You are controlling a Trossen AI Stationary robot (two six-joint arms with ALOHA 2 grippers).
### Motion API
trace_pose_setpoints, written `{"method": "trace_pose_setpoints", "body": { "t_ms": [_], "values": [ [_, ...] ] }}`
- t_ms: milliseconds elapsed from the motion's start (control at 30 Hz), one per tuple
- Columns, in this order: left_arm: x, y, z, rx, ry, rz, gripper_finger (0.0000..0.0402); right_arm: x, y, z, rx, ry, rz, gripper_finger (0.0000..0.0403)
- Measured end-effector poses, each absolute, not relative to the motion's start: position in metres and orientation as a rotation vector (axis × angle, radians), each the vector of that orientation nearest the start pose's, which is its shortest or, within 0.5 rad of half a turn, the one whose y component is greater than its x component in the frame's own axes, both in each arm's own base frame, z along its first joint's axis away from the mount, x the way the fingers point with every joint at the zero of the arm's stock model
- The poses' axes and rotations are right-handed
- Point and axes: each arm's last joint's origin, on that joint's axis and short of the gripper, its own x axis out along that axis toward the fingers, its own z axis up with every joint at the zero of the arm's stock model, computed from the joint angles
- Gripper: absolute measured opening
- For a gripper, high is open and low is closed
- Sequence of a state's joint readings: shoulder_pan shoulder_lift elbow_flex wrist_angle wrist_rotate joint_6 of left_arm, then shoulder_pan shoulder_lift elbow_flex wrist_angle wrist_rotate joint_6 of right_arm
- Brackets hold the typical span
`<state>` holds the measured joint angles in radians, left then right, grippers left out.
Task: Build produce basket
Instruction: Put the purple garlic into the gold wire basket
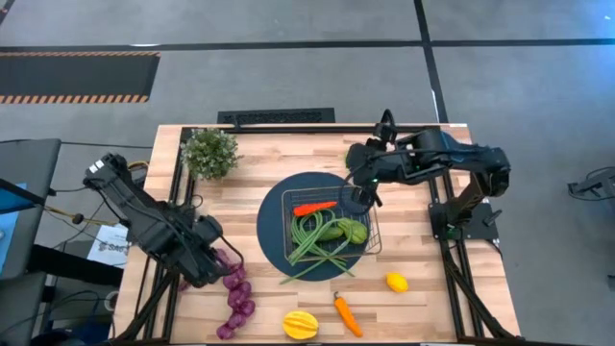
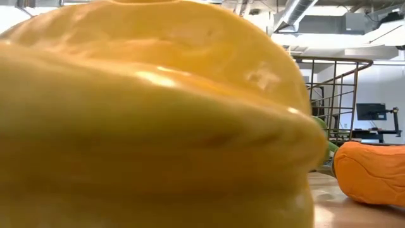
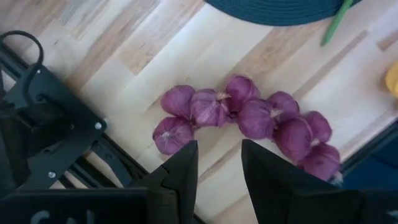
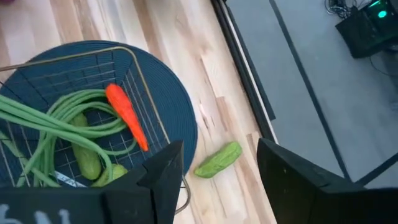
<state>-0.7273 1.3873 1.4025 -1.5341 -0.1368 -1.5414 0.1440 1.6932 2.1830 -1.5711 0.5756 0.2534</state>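
Grey floor surrounds the wooden desk [image 1: 259, 163], with a striped strip of hazard tape along its far side. Near the desk's middle lies the round blue mat [image 1: 279, 207], the landmark for everything else.

Right arm reaches over the mat's far right edge; its end effector [image 1: 363, 197] hangs above the basket's rim with fingers partly apart and nothing between them. Left arm sits off the mat's left side, its end effector [image 1: 213, 269] above the onions, fingers partly apart and empty.

On the mat rests the wire basket [image 1: 365, 240]. Inside it lie a bean bundle [image 1: 312, 240], whose stems spill over the near rim, a carrot [image 1: 314, 207] at the far side, and cucumbers [image 1: 346, 231] toward the right.

A potted plant [image 1: 210, 152] stands beyond the mat's far left. The purple onions [image 1: 235, 293] trail along the desk to the mat's near left. A yellow ribbed fruit [image 1: 300, 325] sits just below the mat at the desk's near edge, a second carrot [image 1: 346, 314] beside it. The lemon [image 1: 396, 282] lies at the mat's near right. One more cucumber [image 4: 217, 160] lies on the bare wood just off the mat, near the right end effector.
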Motion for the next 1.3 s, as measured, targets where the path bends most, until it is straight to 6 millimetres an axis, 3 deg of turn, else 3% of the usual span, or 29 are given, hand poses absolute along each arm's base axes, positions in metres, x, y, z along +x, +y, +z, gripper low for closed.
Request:
{"method": "trace_pose_setpoints", "body": {
  "t_ms": [233, 400, 467, 567, 767, 1167, 1300],
  "values": [
    [0.18, -0.153, 0.316, -0.611, 1.342, 0.722, 0.0112, 0.288, 0.026, 0.448, -0.174, 0.976, -0.503, 0.0221],
    [0.186, -0.15, 0.313, -0.689, 1.316, 0.82, 0.0112, 0.288, 0.026, 0.448, -0.174, 0.974, -0.503, 0.0221],
    [0.186, -0.147, 0.313, -0.637, 1.285, 0.823, 0.0112, 0.288, 0.026, 0.448, -0.174, 0.975, -0.503, 0.0221],
    [0.189, -0.143, 0.314, -0.495, 1.27, 0.743, 0.0112, 0.288, 0.026, 0.448, -0.174, 0.974, -0.502, 0.0221],
    [0.194, -0.144, 0.312, -0.284, 1.402, 0.494, 0.0112, 0.288, 0.026, 0.448, -0.157, 0.97, -0.511, 0.0221],
    [0.194, -0.14, 0.312, -0.272, 1.456, 0.462, 0.0112, 0.288, 0.026, 0.449, -0.113, 0.957, -0.533, 0.0221],
    [0.202, -0.143, 0.312, -0.255, 1.422, 0.357, 0.0117, 0.288, 0.026, 0.448, -0.106, 0.96, -0.525, 0.0221]
  ]
}}
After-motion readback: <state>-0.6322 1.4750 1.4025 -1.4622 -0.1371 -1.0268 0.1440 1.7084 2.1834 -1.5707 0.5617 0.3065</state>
